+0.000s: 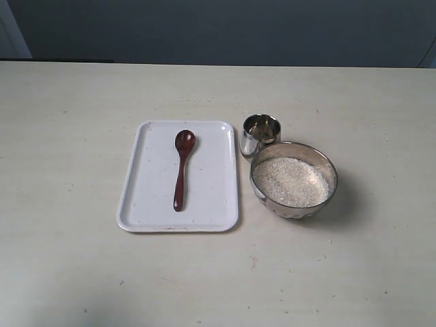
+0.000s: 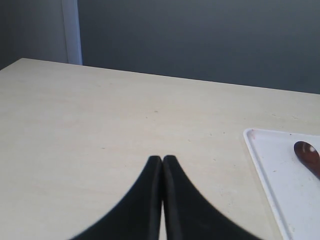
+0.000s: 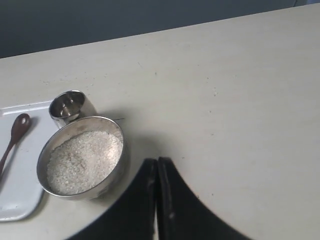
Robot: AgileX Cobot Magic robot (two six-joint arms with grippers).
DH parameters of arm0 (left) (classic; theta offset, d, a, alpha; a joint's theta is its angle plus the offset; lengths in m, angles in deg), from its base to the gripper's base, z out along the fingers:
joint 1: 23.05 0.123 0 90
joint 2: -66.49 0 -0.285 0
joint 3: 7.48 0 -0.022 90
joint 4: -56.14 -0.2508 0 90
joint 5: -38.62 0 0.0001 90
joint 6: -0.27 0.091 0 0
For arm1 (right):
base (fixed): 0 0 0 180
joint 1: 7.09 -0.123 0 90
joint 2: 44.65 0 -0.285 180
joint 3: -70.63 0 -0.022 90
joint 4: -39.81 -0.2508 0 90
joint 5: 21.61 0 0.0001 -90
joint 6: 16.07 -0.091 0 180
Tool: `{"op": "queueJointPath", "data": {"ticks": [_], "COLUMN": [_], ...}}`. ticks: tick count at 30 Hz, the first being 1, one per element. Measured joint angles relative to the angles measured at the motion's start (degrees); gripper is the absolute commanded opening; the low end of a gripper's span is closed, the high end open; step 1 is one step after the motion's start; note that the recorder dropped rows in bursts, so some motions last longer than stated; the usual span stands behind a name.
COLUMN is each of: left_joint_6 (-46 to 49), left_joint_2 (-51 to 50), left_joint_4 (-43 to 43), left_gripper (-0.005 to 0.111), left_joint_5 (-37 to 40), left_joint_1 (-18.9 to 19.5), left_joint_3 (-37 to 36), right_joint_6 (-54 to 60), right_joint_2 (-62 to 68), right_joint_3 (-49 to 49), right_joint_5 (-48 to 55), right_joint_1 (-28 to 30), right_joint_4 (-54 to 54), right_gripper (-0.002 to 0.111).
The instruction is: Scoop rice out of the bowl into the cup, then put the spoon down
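Note:
The dark reddish-brown wooden spoon (image 1: 182,166) lies on a white tray (image 1: 150,204), its oval bowl pointing to the far side. To the tray's right stands the small steel cup (image 1: 260,133), touching or nearly touching the wide steel bowl (image 1: 293,180) that is filled with white rice (image 1: 291,182). Neither arm shows in the exterior view. My left gripper (image 2: 162,159) is shut and empty above bare table, with the tray corner and spoon tip (image 2: 309,156) off to one side. My right gripper (image 3: 157,161) is shut and empty, high above the table, with the bowl (image 3: 80,157) and cup (image 3: 70,107) off to the left.
The cream table (image 1: 68,136) stretches wide on all sides of the tray and vessels. A dark wall (image 1: 225,27) runs behind the table's far edge.

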Motion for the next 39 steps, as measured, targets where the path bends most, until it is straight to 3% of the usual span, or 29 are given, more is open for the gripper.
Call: {"op": "queueJointPath", "data": {"ticks": [10,14,19,23,30,39], "left_joint_6": [0.0,0.0,0.0,0.0,0.0,0.0], "left_joint_2": [0.0,0.0,0.0,0.0,0.0,0.0], "left_joint_4": [0.0,0.0,0.0,0.0,0.0,0.0], "left_gripper": [0.001,0.001,0.001,0.001,0.001,0.001], "left_joint_5": [0.0,0.0,0.0,0.0,0.0,0.0], "left_joint_1": [0.0,0.0,0.0,0.0,0.0,0.0], "left_joint_3": [0.0,0.0,0.0,0.0,0.0,0.0], "right_joint_6": [-0.1,-0.1,1.6,5.3,6.2,8.9], "right_joint_2": [-2.6,-5.7,-9.0,-11.3,-11.4,-11.4], "right_joint_3": [0.0,-0.3,-3.2,-7.8,-16.0,-26.0], "right_joint_5": [-0.4,-4.1,-17.5,-24.3,-26.1,-35.9], "right_joint_1": [2.7,13.1,27.5,34.2,35.4,35.4], "right_joint_4": [-0.4,2.4,2.4,1.0,-2.3,-8.6], "right_gripper": [0.000,0.000,0.000,0.000,0.000,0.000]}}
